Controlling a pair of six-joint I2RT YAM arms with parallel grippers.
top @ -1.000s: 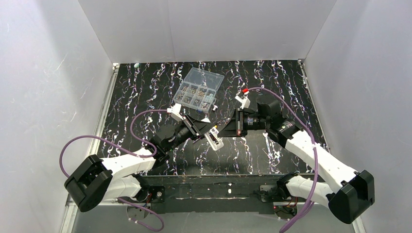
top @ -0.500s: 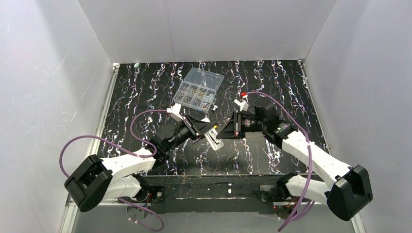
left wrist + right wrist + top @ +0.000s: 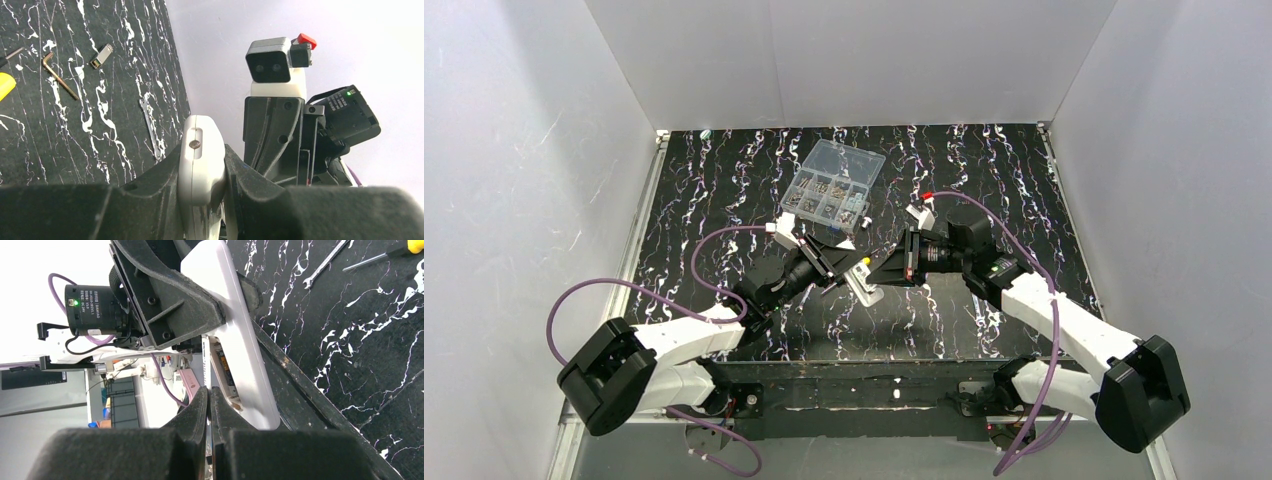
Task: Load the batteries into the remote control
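The remote control (image 3: 862, 282), a slim white bar, is held above the mat with my left gripper (image 3: 849, 272) shut on it. In the left wrist view its rounded end with a small screw (image 3: 200, 160) sits clamped between my left gripper's (image 3: 201, 172) two black fingers. My right gripper (image 3: 884, 270) is shut, its tips right beside the remote. In the right wrist view the remote (image 3: 240, 335) shows an open compartment (image 3: 223, 369) just past the right gripper's (image 3: 209, 392) tips. Batteries are not clearly visible; I cannot tell whether one lies in the compartment.
A clear compartment box (image 3: 834, 186) of small metal parts stands at the back of the mat. A yellow-handled screwdriver (image 3: 5, 85), a hex key (image 3: 59, 75), a flat wrench (image 3: 150, 127) and a small metal piece (image 3: 101, 55) lie on the mat.
My right arm has moved left, bringing its shut tips up against the remote. My left gripper has kept the remote almost still.
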